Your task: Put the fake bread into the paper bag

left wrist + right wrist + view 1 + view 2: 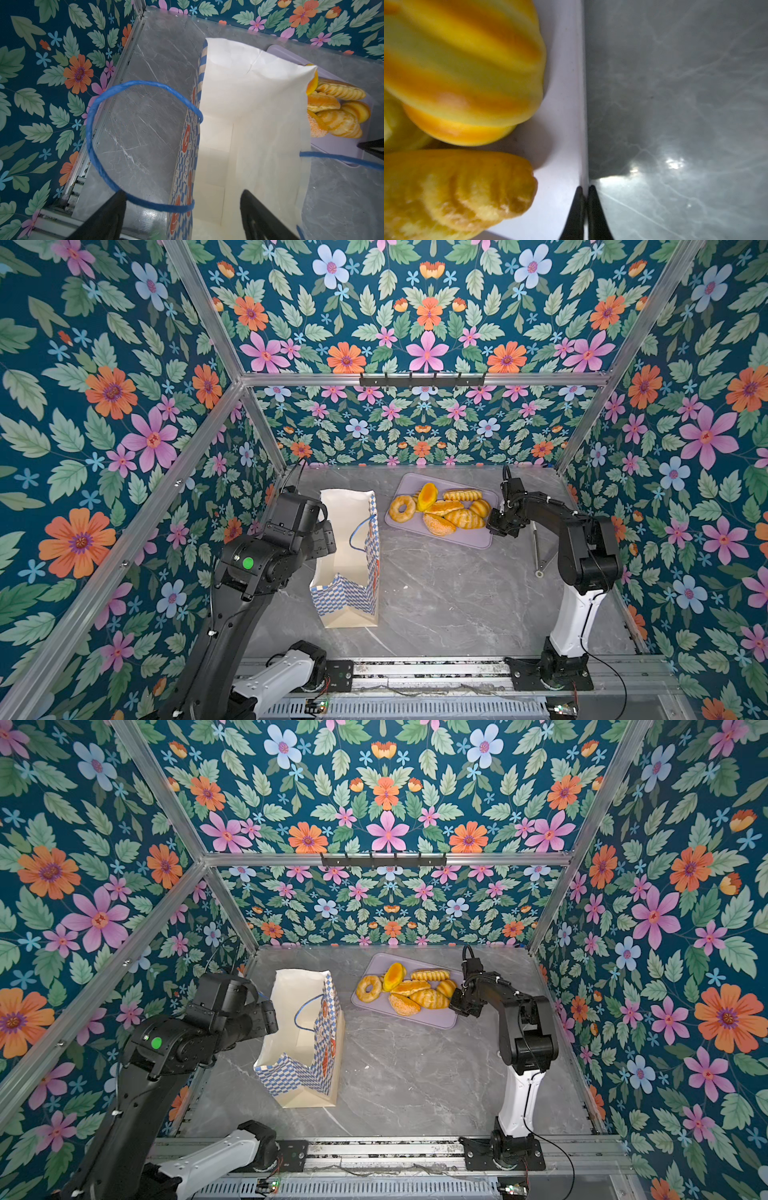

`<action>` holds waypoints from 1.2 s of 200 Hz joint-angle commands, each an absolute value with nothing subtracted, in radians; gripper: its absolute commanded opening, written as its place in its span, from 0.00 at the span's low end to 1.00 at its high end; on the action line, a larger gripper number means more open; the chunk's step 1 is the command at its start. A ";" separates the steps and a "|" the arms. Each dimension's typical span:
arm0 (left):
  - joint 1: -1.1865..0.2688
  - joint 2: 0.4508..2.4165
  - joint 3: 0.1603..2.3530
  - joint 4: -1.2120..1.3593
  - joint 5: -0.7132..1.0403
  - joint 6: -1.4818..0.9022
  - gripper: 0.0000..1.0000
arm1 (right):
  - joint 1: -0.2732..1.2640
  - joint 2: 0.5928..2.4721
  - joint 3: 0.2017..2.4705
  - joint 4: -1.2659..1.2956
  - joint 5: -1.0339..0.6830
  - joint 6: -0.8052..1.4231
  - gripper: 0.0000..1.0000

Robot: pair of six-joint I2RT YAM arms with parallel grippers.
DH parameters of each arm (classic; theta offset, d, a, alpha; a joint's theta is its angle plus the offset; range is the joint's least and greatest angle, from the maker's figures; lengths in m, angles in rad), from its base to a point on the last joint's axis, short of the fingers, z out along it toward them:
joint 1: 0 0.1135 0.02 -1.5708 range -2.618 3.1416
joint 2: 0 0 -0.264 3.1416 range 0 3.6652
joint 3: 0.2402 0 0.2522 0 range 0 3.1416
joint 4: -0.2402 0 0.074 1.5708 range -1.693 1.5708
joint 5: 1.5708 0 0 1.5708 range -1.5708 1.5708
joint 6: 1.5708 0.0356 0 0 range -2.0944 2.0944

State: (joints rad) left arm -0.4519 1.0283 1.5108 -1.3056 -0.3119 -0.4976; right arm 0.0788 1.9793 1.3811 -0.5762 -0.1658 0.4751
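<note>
Left fingers are spread wide, and the left wrist view shows why. They straddle the bag wall, one tip outside by the blue cord handle, the other inside against the white lining. Nothing is pinched. Both top views hide those tips behind the left wrist, which sits right at the bag's left side.

Over to the right fingers: they're pressed together. The right wrist view has the tips meeting right on the tray rim line, with grey worktop on the far side. I can't tell whether they nip that rim or only touch it. A striped bun and a ridged croissant lie just beside them, blurred by closeness.

The top views give the layout that the wrists can't. The bag stands upright on the worktop, mouth open. The bread is heaped on the lilac tray behind and to the right of the bag, near but apart. A donut sits at the heap's left end and shows only from above. The left wrist view catches just part of the heap past the bag's far wall.
</note>
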 commanded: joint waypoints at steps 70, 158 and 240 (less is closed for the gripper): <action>-0.451 1.019 1.483 -1.291 -0.340 -0.486 0.87 | -0.033 1.992 1.447 -0.609 -0.169 0.430 0.00; -0.451 1.007 1.380 -1.253 -0.338 -0.485 0.79 | -0.034 1.982 1.493 -0.628 -0.217 0.418 0.28; -0.451 1.015 1.276 -1.156 -0.328 -0.459 0.44 | -0.034 1.703 1.341 -0.614 -0.278 0.473 0.46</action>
